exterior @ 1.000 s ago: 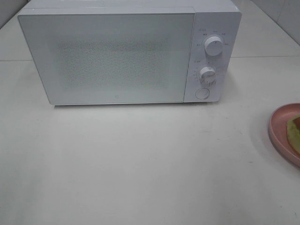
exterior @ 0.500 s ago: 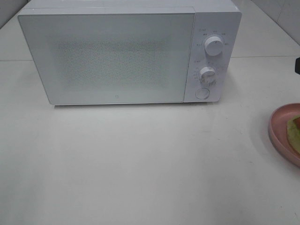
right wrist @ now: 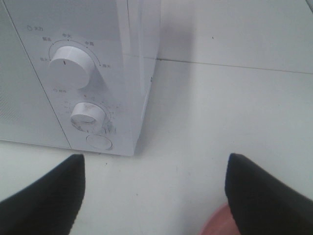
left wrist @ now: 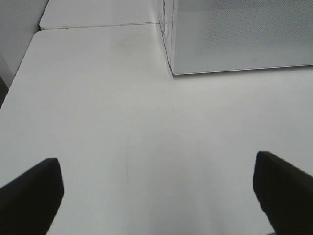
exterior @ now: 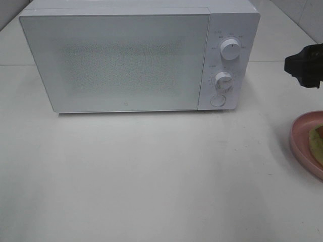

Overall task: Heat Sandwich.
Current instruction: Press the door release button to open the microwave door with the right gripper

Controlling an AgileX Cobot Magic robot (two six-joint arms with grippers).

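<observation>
Now: microwave (exterior: 136, 55) at 12 o'clock on the tabletop (exterior: 151, 176), door shut, so nothing can go in yet. Sandwich (exterior: 318, 140) sits on its pink plate (exterior: 299, 132) at 3 o'clock, partly cut off by the frame edge, untouched. Right fingers (right wrist: 44, 196) spread wide, empty, hovering between plate and control panel, facing the round button (right wrist: 98, 142) under the dials; likely lined up to release the door. Left fingers (left wrist: 29, 196) fully spread, empty, low over the tabletop off the microwave's 8 o'clock corner, seemingly on standby

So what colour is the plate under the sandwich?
The plate is pink, best seen in the exterior high view.
</observation>
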